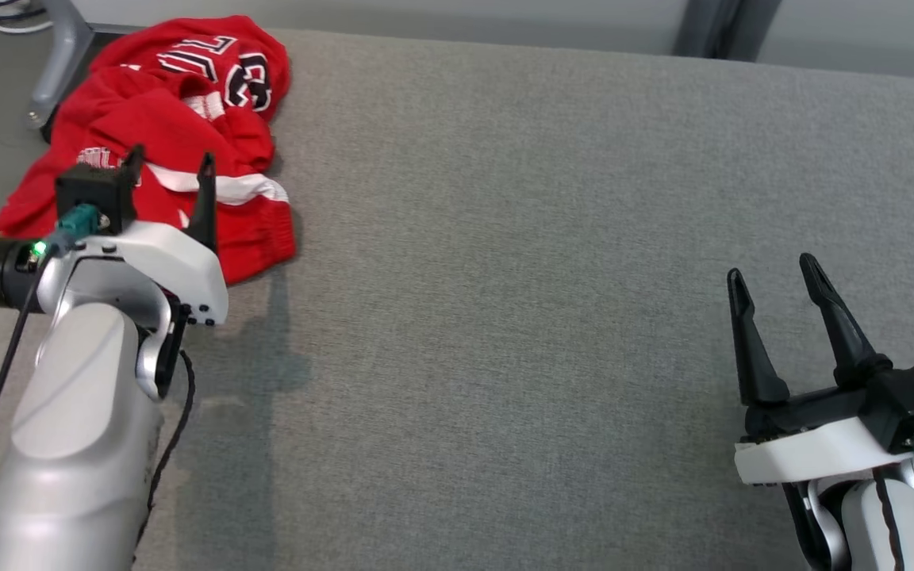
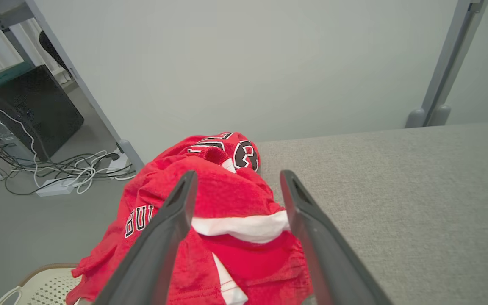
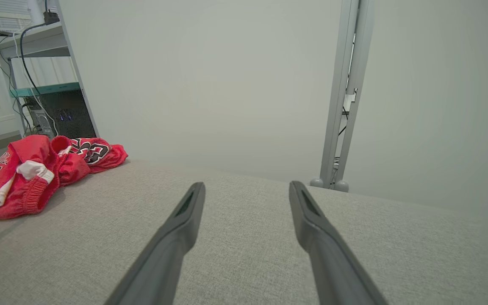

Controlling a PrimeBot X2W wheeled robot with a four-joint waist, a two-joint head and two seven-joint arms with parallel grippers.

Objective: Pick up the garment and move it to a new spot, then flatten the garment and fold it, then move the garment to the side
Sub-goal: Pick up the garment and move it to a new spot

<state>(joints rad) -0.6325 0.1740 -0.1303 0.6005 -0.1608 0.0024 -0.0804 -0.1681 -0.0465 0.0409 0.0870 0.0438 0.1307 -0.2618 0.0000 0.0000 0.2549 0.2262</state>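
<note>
Left wrist view, garment (image 2: 227,199), cables (image 2: 74,171) on flr

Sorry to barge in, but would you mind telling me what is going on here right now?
A two-armed robot is about to pick up a crumpled red garment lying at the far left corner of a grey table. Its left gripper is open, with its fingers on either side of a white-trimmed fold. It has not closed yet, and I cannot tell whether it touches the cloth. The right gripper is open over bare table on the right, well away from the garment.
</note>
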